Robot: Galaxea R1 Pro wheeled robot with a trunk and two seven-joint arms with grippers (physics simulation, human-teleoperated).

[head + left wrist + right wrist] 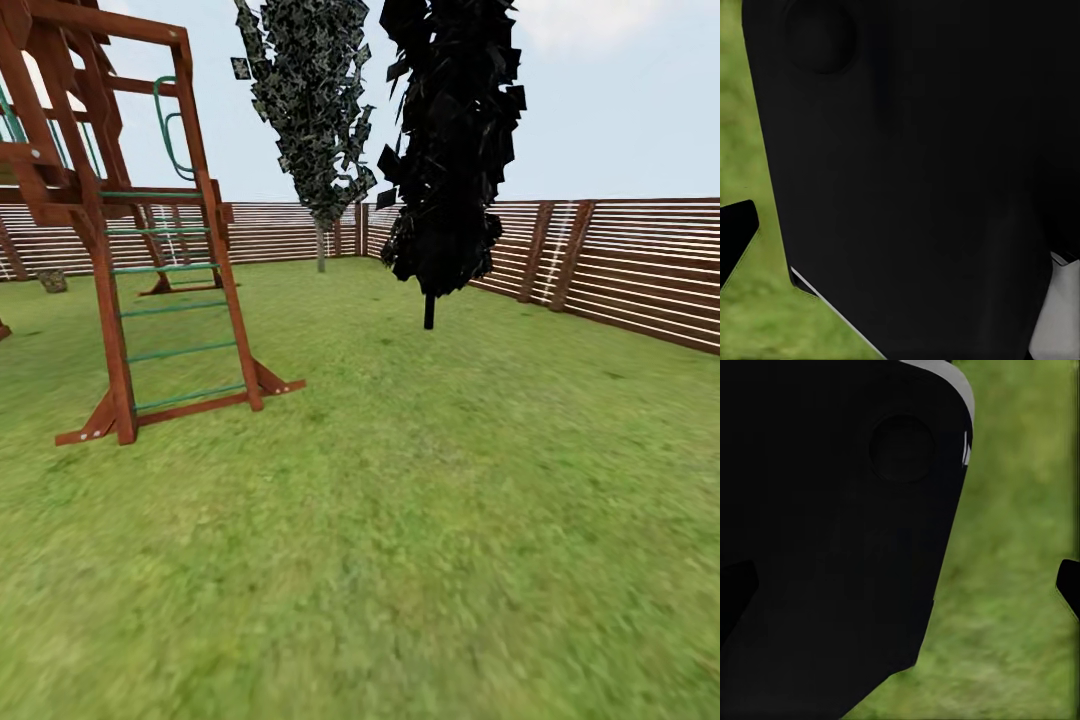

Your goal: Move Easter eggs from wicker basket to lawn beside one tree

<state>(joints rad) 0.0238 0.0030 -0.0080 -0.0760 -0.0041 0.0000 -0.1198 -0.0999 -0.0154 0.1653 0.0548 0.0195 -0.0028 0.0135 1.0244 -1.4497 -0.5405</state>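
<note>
Lawn point(420, 560) up close, dark cone trees point(450, 150) beyond; a small basket far left but no eggs in sight, so nothing looks done. Tool states: cannot tell.

A large black body point(922, 172), smooth and matte, takes up most of the left wrist view. It bears a shallow round recess point(820, 35) near one corner. Along one slanted edge of the body runs a thin pale line point(832, 306). A light grey panel point(1059, 307) sits against the body at the corner far from the recess. Beside the body, on the recess side, lies a strip of mottled green lawn point(761, 315). A dark pointed finger tip point(736, 232) of the hand juts over that grass, apart from the body; whether the hand is open cannot be told.
</note>
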